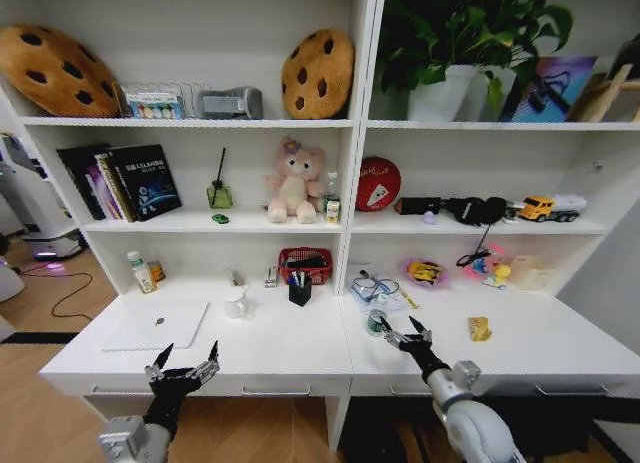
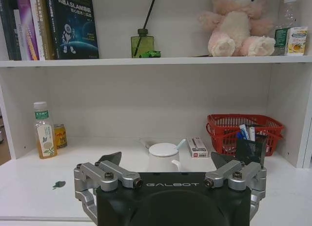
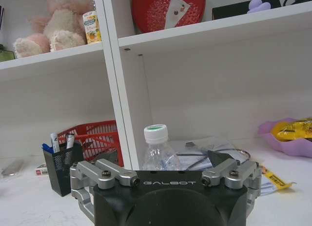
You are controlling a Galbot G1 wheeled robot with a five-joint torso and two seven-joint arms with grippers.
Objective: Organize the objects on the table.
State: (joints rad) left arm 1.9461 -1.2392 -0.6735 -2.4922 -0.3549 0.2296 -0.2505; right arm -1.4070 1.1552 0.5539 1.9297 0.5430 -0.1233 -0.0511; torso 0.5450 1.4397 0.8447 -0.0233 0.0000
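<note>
On the white table point(image 1: 300, 358) a silver laptop point(image 1: 155, 326) lies shut at the left. Behind it stands a bottle point(image 1: 141, 272) with a whitish cap and a green-and-white label. A white mug point(image 1: 236, 303) and a black pen cup point(image 1: 300, 292) holding pens sit mid-table. My left gripper point(image 1: 189, 353) hovers open at the table's front edge, right of the laptop. In the left wrist view the left gripper point(image 2: 165, 162) faces the mug point(image 2: 163, 155). My right gripper point(image 1: 402, 328) is open just short of a small clear bottle point(image 1: 376, 322). The right wrist view has that bottle point(image 3: 158, 148) beyond the open jaws.
A red basket point(image 1: 305, 265) stands behind the pen cup. Glasses and papers point(image 1: 375, 288) lie right of centre, with a yellow packet point(image 1: 480, 328) and a pink dish point(image 1: 427, 273) farther right. Shelves above hold books, a pink plush bear point(image 1: 295, 180) and cookie cushions.
</note>
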